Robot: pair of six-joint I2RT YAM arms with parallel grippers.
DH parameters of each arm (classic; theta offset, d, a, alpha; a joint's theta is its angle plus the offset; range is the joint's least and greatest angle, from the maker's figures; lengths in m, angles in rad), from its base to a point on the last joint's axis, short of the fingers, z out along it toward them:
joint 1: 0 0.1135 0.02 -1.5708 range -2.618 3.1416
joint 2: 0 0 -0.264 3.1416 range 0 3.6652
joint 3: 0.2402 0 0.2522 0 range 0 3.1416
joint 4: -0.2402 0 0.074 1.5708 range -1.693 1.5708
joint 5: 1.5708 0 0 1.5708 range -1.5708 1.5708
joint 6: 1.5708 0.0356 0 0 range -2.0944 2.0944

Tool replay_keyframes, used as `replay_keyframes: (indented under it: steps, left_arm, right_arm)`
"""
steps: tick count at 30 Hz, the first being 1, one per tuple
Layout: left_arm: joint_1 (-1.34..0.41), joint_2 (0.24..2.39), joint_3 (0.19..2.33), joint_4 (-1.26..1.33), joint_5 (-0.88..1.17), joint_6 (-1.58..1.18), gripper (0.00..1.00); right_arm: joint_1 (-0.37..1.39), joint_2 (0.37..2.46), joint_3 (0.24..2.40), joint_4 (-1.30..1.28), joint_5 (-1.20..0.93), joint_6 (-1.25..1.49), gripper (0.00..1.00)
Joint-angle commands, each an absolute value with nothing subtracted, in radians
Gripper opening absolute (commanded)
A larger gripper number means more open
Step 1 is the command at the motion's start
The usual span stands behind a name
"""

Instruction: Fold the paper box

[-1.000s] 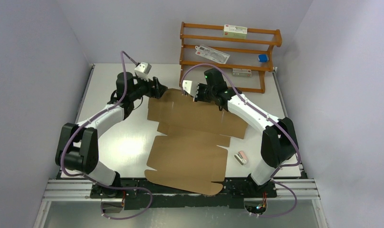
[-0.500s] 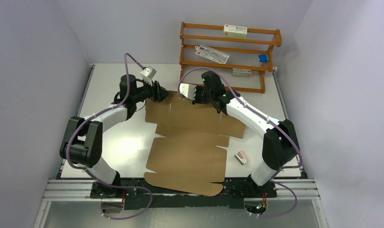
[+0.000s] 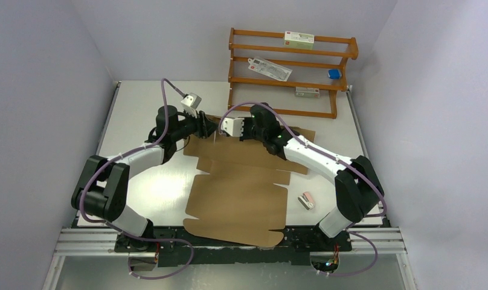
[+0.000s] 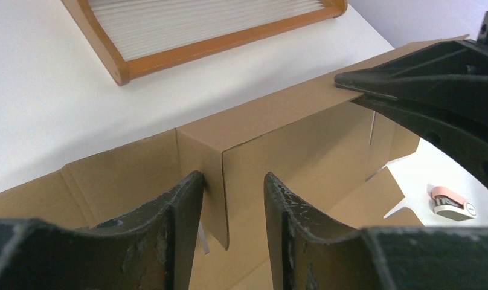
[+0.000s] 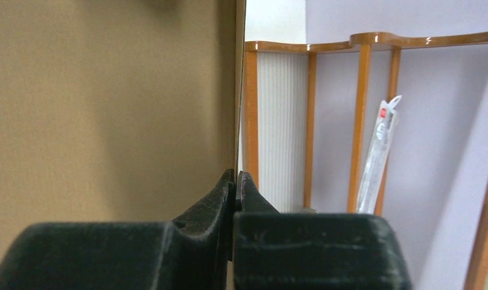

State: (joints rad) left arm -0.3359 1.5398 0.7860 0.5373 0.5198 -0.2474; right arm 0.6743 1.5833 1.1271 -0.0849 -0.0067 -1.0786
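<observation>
Pinching the top edge of the paper box's raised far panel, the right gripper is clamped tight on the cardboard. Just beside it, the left gripper stands narrowly parted around an upright corner flap. In front of both grippers, the rest of the sheet lies flat on the tabletop.
</observation>
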Motion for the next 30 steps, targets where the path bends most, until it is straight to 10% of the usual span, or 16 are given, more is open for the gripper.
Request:
replay_keyframes:
  steps: [1, 13, 30]
  left_arm:
    - [-0.353, 1.553, 0.769, 0.631, 0.485, -0.246, 0.49]
    - [-0.195, 1.375, 0.698, 0.534, 0.481, -0.217, 0.77]
    - [0.077, 1.654, 0.843, 0.565, 0.797, -0.264, 0.77]
  right_arm:
    - [0.706, 1.553, 1.086, 0.051, 0.089, -1.165, 0.0]
    - [0.733, 1.54, 1.033, 0.111, 0.142, -1.254, 0.0]
    - [0.739, 1.559, 1.054, 0.064, 0.131, -1.269, 0.0]
